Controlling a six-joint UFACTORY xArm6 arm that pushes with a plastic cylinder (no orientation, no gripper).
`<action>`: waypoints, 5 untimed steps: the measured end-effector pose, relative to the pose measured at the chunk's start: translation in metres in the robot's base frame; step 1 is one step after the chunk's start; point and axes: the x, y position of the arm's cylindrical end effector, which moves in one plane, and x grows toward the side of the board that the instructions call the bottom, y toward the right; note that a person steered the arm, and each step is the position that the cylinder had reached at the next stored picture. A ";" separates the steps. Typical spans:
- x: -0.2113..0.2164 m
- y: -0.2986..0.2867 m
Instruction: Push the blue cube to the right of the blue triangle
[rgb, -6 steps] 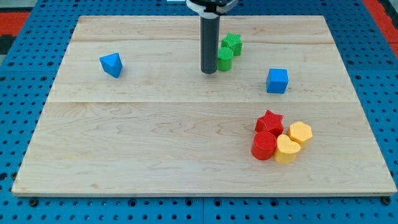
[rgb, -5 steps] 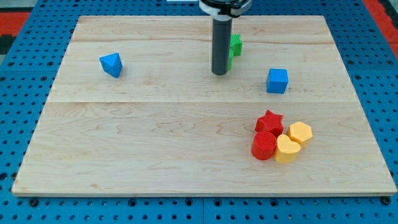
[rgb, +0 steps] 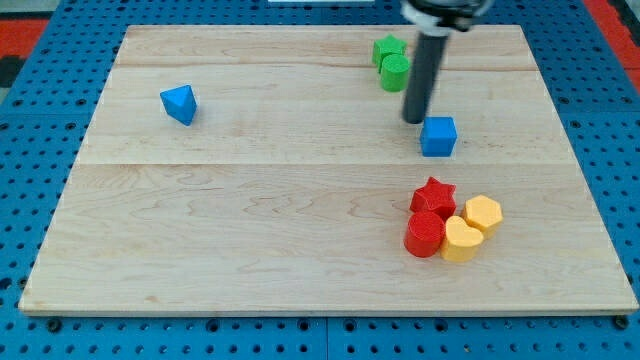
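Note:
The blue cube (rgb: 438, 136) sits right of the board's middle. The blue triangle (rgb: 179, 103) lies far off at the view's left. My tip (rgb: 414, 120) stands just up and to the left of the blue cube, very close to its top-left corner; I cannot tell if it touches. The dark rod rises from the tip to the view's top.
A green star (rgb: 389, 50) and a green cylinder (rgb: 395, 72) sit near the top, just left of the rod. A red star (rgb: 434, 195), a red cylinder (rgb: 425, 234), a yellow heart (rgb: 461, 240) and a yellow hexagon (rgb: 483, 213) cluster at the lower right.
My tip has moved right, from left of the green blocks to beside the blue cube. The blue cube has shifted slightly left and down. The green blocks have shifted a little right and up.

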 end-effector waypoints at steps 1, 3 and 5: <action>-0.002 0.048; 0.042 0.110; 0.012 -0.084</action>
